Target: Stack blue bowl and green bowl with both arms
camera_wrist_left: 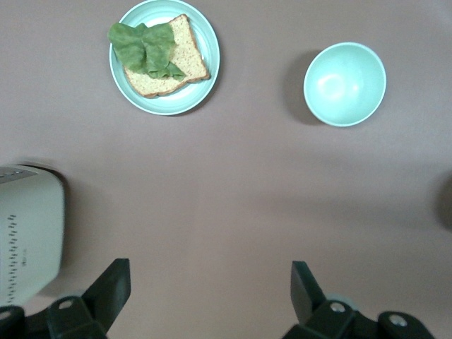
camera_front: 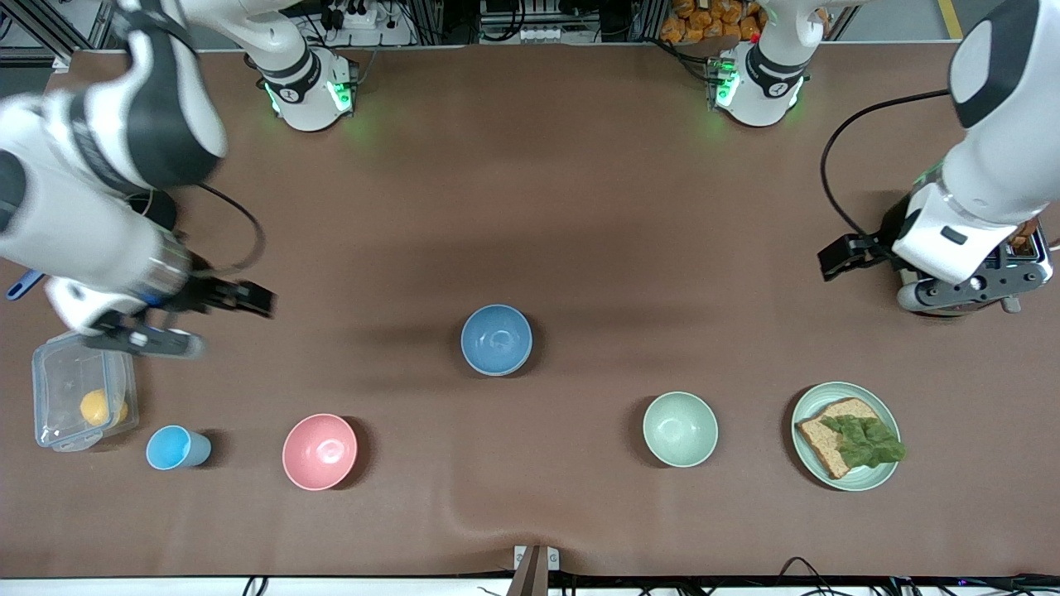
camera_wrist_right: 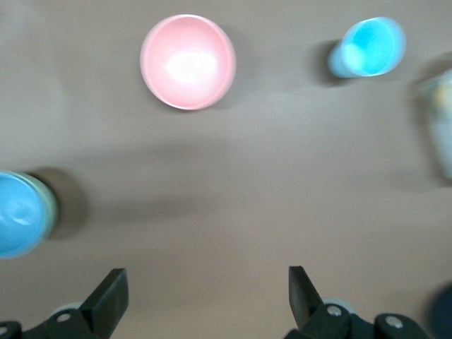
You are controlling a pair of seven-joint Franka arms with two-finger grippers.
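Observation:
The blue bowl [camera_front: 496,338] stands in the middle of the table, nested in the green bowl, of which only a sage rim [camera_front: 522,364] shows. Both appear at the edge of the right wrist view, the blue bowl [camera_wrist_right: 18,215] and the green rim [camera_wrist_right: 51,206]. My right gripper [camera_front: 234,323] [camera_wrist_right: 208,282] is open and empty, over bare table toward the right arm's end, apart from the bowls. My left gripper [camera_front: 861,273] [camera_wrist_left: 210,282] is open and empty, over bare table beside the toaster at the left arm's end.
A paler mint bowl [camera_front: 680,429] [camera_wrist_left: 345,83], a pink bowl [camera_front: 320,451] [camera_wrist_right: 188,62] and a light-blue cup [camera_front: 175,447] [camera_wrist_right: 367,46] stand nearer the front camera. A plate [camera_front: 886,478] [camera_wrist_left: 120,70] holds bread and lettuce. A toaster [camera_front: 1023,257] [camera_wrist_left: 28,240] and a clear box [camera_front: 50,364] stand at the table's ends.

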